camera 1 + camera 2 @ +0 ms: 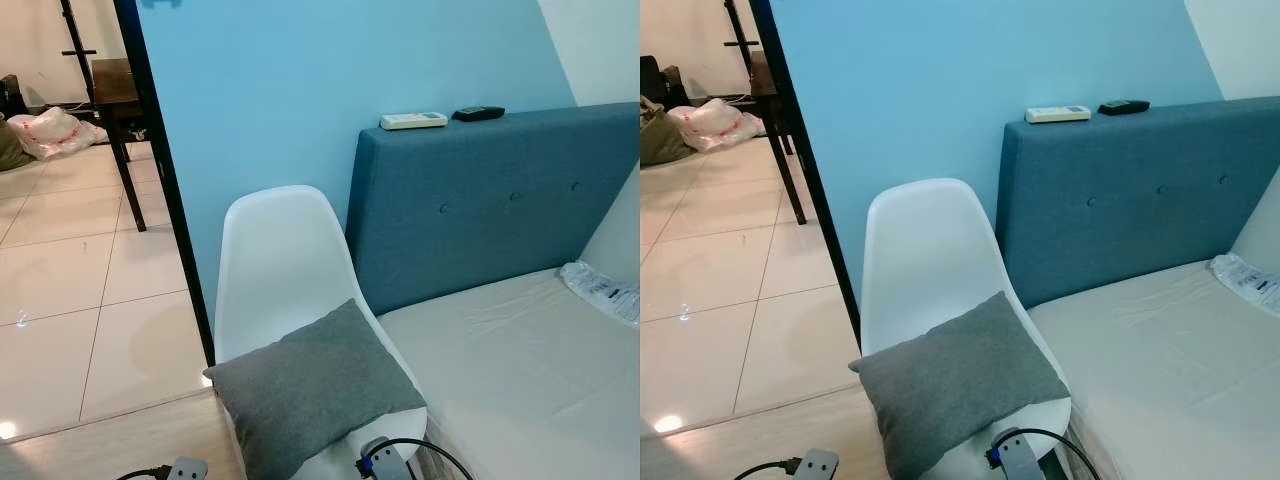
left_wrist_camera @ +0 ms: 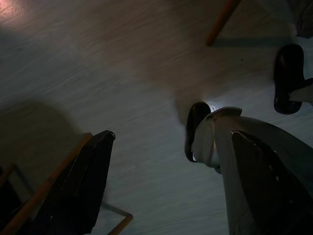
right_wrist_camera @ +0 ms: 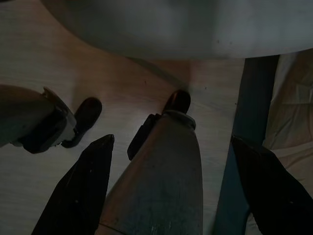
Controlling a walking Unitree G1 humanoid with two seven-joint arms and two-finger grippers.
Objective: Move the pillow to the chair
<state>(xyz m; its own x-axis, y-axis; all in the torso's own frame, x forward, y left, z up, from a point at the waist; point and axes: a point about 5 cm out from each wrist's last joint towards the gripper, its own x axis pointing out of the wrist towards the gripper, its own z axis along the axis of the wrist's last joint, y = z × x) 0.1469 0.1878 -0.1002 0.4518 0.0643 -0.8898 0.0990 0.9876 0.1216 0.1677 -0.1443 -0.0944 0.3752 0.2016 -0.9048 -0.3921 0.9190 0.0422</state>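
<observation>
From the head camera I see the grey pillow (image 1: 315,390) lying on the white chair (image 1: 280,260) seat, the blue headboard (image 1: 490,200) at three o'clock of it. On my left wrist camera the left gripper (image 2: 171,186) hangs spread apart above wood floor (image 2: 122,73). My right wrist camera shows the right gripper (image 3: 171,186) likewise apart, empty.

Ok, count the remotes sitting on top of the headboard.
2. A white remote lies toward the left of the blue headboard top, and a black remote lies just to its right, apart from it.
</observation>
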